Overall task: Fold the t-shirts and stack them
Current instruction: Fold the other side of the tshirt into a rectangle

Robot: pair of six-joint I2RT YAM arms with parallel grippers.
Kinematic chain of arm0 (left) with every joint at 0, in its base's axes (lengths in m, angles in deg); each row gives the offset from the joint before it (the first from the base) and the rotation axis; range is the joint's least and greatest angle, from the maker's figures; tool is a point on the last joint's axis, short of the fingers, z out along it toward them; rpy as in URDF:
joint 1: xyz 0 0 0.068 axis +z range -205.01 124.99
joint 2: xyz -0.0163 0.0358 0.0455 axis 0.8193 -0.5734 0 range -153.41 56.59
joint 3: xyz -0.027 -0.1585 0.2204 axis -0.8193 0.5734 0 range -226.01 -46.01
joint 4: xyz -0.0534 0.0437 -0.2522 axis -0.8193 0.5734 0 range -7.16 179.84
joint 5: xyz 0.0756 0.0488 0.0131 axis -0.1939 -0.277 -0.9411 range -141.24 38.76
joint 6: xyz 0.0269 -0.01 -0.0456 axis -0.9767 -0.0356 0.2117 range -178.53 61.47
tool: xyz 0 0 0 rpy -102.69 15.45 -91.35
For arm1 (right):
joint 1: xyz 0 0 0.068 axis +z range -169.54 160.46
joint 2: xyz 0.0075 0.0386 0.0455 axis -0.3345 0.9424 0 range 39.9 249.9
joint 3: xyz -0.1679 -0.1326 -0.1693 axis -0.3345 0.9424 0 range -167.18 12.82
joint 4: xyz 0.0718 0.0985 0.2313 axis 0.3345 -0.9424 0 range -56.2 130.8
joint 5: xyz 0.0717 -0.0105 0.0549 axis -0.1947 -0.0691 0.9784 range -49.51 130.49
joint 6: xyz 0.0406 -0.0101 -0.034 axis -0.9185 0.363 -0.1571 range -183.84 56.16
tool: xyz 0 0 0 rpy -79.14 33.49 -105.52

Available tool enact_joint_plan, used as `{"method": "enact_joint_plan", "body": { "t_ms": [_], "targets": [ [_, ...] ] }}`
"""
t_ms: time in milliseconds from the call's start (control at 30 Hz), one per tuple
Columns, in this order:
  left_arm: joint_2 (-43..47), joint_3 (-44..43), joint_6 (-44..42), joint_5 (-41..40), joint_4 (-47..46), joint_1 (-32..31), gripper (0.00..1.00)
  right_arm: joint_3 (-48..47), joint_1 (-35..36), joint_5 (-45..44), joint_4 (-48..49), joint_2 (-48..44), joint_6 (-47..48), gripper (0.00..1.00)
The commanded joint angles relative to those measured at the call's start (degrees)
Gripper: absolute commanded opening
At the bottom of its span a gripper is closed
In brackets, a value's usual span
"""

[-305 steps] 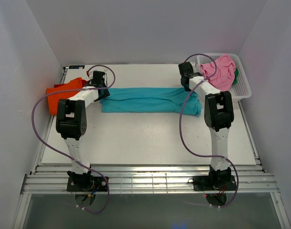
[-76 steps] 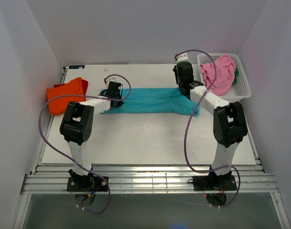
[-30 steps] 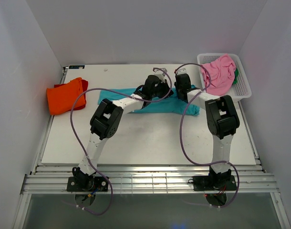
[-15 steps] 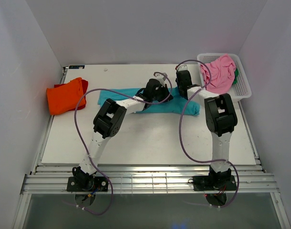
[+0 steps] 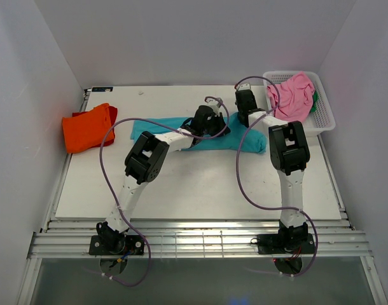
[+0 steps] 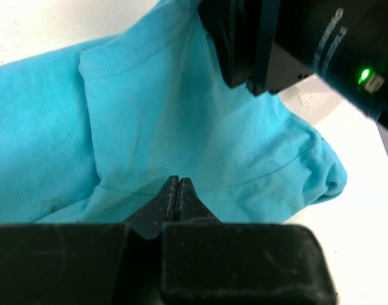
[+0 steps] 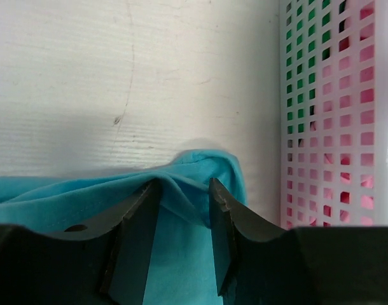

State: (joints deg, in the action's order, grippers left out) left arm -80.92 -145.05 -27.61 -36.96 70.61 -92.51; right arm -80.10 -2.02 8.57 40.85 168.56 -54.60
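The teal t-shirt (image 5: pixel 172 127) lies stretched across the middle of the table. My left gripper (image 5: pixel 218 126) reaches over its middle; in the left wrist view its jaws (image 6: pixel 177 181) are pressed together on a fold of the teal t-shirt (image 6: pixel 149 114). My right gripper (image 5: pixel 247 113) is at the shirt's far right corner. In the right wrist view it (image 7: pixel 181 197) is open, its fingers either side of a raised ridge of teal cloth (image 7: pixel 210 166). An orange t-shirt (image 5: pixel 86 127) lies folded at the left edge. A pink t-shirt (image 5: pixel 292 95) and a bit of green cloth (image 5: pixel 315 101) fill the basket.
The white lattice basket (image 5: pixel 324 121) stands at the back right, close beside my right gripper; its wall (image 7: pixel 334 95) is just right of the teal corner. The right arm's black body (image 6: pixel 296 38) hangs right ahead of my left gripper. Side walls enclose the table.
My left gripper has moved from the shirt's left end to its middle and now holds still. The right wrist has shifted slightly back toward the basket, and its elbow has swung left.
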Motion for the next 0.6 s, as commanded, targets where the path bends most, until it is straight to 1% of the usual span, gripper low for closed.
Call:
{"method": "enact_joint_plan", "body": {
  "t_ms": [0, 200, 333, 567],
  "targets": [
    [1.46, -0.36, -0.33, -0.31, -1.04, 0.05, 0.03, -4.97, -0.91, -2.36, 3.81, 0.89, 1.40, 0.43],
    [1.72, 0.60, -0.24, -0.31, -1.22, 0.14, 0.02, -9.38, -1.52, -6.04, 7.31, 3.44, 4.12, 0.43],
    [2.16, 1.57, -0.42, -0.57, -1.13, 0.05, 0.02, -9.55, -1.52, -6.57, 10.40, 3.44, 7.46, 0.43],
    [3.13, 4.12, -0.33, -1.01, -1.74, 0.06, 0.02, -9.47, -2.40, -7.72, 10.93, 2.56, 9.57, 0.47]
  ]
}}
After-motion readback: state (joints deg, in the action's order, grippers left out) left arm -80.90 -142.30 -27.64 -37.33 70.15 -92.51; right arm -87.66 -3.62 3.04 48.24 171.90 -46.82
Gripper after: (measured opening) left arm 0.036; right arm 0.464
